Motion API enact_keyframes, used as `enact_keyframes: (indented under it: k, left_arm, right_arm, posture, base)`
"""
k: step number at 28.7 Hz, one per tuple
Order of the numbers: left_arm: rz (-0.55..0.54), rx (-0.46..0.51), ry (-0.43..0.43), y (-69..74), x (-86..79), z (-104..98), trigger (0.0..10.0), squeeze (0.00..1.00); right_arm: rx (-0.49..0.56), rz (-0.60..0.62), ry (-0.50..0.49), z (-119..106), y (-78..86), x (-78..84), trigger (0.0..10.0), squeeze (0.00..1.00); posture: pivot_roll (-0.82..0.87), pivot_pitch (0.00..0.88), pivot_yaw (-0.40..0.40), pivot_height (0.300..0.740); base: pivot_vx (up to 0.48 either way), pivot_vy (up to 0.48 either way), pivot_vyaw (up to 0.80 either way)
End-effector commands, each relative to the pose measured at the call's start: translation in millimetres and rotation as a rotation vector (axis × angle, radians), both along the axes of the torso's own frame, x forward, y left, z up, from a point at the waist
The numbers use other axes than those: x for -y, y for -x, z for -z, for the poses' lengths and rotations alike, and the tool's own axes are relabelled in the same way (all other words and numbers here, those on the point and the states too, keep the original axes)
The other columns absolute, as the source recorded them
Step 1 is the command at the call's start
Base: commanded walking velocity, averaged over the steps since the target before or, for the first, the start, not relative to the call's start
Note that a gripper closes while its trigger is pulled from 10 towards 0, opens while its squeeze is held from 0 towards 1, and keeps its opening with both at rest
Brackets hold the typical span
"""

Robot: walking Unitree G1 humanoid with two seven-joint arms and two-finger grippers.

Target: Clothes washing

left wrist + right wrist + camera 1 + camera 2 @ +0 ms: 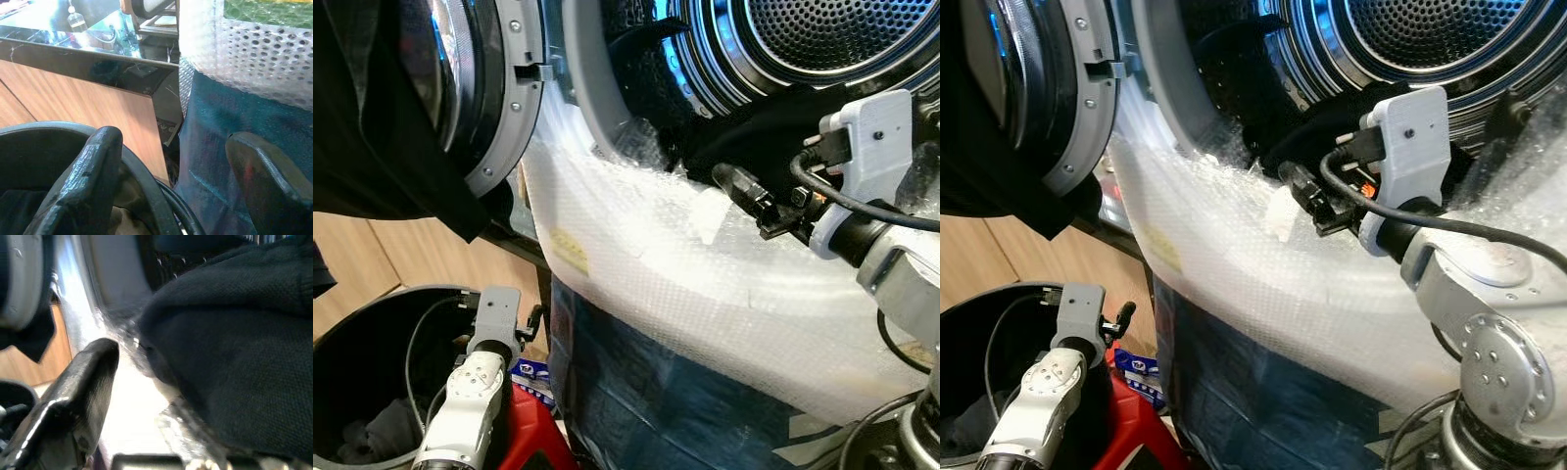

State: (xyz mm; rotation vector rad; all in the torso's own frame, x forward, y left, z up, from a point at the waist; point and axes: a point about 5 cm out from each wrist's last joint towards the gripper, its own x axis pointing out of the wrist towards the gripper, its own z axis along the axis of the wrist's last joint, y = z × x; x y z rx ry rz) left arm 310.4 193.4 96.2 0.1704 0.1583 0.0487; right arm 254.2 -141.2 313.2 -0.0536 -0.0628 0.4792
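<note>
At drum mouth, right pincer (1295,186) perhaps touching dark garment (234,342).

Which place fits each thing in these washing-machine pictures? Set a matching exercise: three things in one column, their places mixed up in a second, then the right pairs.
Things:
1. dark garment
2. black basket
3. bubble wrap

Places:
A. on the floor to the left of the washer, beside the left gripper
B. draped over the washer's front below the door opening
C. lying on the lip of the drum opening, by the right gripper

Pairs: 1-C, 2-A, 3-B
</note>
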Motion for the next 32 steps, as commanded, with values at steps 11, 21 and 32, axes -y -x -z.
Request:
enact_keyframes:
  k: [11, 21, 32]
  left_arm:
    - [0.013, -0.009, 0.012, 2.2, 1.7, 2, 10.0, 0.0]
    - [0.025, -0.002, 0.01, 2.0, 3.1, 0, 10.0, 0.0]
    - [0.025, 0.001, 0.021, 0.0, 6.4, 1, 10.0, 0.0]
  right_arm:
    - [0.042, -0.234, 0.187, 23, 39.8, -3.4, 10.0, 0.0]
    - [0.12, -0.367, 0.13, 21, 52.8, -1.6, 10.0, 0.0]
    - [0.061, -0.453, 0.276, 43, 63.7, -2.8, 10.0, 0.0]
  posture:
    - [-0.08, 0.0, -0.017, 0.74]
    - [-0.06, 0.0, -0.023, 0.74]
    - [-0.07, 0.0, -0.02, 0.74]
  base:
    - [0.0, 0.0, 0.0]
    - [0.0, 0.0, 0.0]
    - [0.0, 0.0, 0.0]
